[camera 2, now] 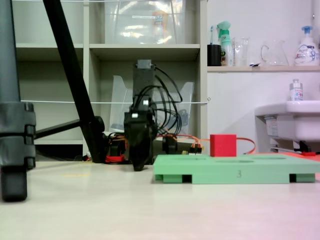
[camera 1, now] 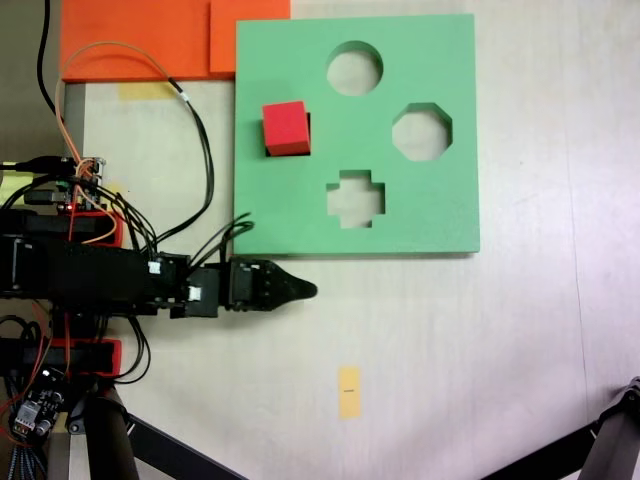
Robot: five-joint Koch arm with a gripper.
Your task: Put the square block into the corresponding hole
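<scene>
The red square block (camera 1: 285, 128) sits on the left part of the green foam board (camera 1: 440, 215). In a fixed view the block (camera 2: 223, 145) stands well above the board's top (camera 2: 235, 172). The square hole is almost hidden beneath it; a dark sliver (camera 1: 308, 132) shows along the block's right side. My gripper (camera 1: 310, 290) lies low over the table just in front of the board's lower left corner, pointing right, jaws together and holding nothing. Head-on, my gripper (camera 2: 137, 167) tapers down to the table left of the board.
The board also has a round cutout (camera 1: 355, 68), an octagonal one (camera 1: 422, 132) and a cross-shaped one (camera 1: 356, 197). Orange foam slabs (camera 1: 140, 35) lie at the top left. Cables (camera 1: 200, 150) loop beside the board. A yellow tape strip (camera 1: 348, 391) marks the table; tripod legs (camera 2: 75, 85) stand nearby.
</scene>
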